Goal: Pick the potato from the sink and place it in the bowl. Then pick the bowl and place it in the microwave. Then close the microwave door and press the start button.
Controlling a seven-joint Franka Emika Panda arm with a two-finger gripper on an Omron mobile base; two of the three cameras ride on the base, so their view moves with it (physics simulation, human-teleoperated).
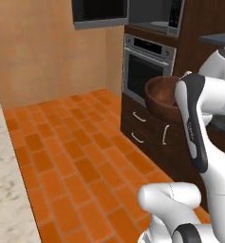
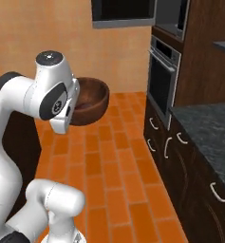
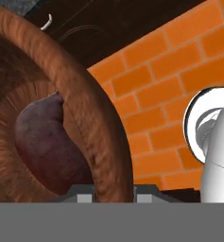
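The dark brown wooden bowl (image 1: pixel 159 97) (image 2: pixel 92 99) hangs in the air in front of the oven, tilted, with its rim (image 3: pixel 92 108) running between my gripper's fingers. The reddish-brown potato (image 3: pixel 47 142) lies inside it. My gripper (image 3: pixel 113 194) is shut on the bowl's rim, one finger inside and one outside. Up high, the microwave (image 1: pixel 173 16) (image 2: pixel 173 16) stands with its cavity showing, and the microwave door (image 1: pixel 99 12) (image 2: pixel 123 12) is swung out to the left. The sink is out of view.
A steel-fronted oven (image 1: pixel 145 71) (image 2: pixel 161 76) sits under the microwave, with dark drawers (image 1: pixel 142 128) below. At the right runs a dark stone counter (image 2: pixel 209 128). A marble counter (image 1: pixel 4 190) edges the left. Orange brick floor (image 1: pixel 80 152) lies between.
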